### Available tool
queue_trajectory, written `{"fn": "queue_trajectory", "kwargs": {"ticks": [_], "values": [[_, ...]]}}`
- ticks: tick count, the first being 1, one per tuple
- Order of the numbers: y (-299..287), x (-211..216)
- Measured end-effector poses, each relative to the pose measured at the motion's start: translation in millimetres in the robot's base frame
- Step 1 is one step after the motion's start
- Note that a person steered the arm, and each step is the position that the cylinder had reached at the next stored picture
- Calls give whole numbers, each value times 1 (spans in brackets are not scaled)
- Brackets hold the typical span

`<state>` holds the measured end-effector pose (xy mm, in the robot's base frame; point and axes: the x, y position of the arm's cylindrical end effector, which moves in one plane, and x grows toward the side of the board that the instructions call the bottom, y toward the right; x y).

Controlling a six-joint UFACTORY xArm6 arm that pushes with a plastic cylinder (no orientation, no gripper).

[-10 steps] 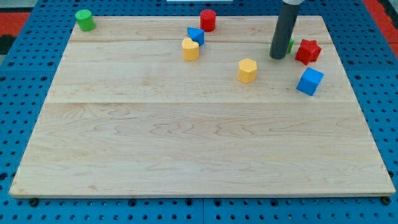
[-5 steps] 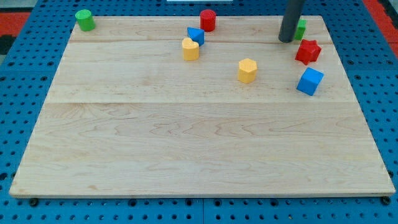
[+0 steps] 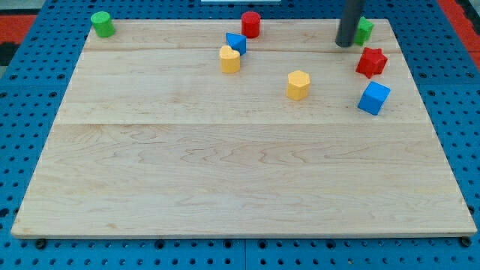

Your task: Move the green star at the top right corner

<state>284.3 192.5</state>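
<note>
The green star (image 3: 364, 30) lies near the board's top right corner, partly hidden behind my dark rod. My tip (image 3: 345, 43) rests on the board just left of the star and slightly below it, touching or almost touching it. The red star (image 3: 371, 61) lies below the green star.
A blue cube (image 3: 373, 98) lies below the red star. A yellow hexagonal block (image 3: 298, 85) sits right of centre. A red cylinder (image 3: 250, 24), a blue block (image 3: 236, 43) and a yellow block (image 3: 229, 58) cluster at top centre. A green cylinder (image 3: 102, 23) stands at the top left corner.
My tip moved up and slightly right, pushing the green star from beside the red star up toward the top right corner. Other blocks have not moved.
</note>
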Motion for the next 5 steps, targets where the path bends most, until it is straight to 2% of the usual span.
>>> {"fn": "queue_trajectory", "kwargs": {"ticks": [1, 3, 4, 5], "values": [[9, 10], [9, -47], [10, -42], [24, -10]]}}
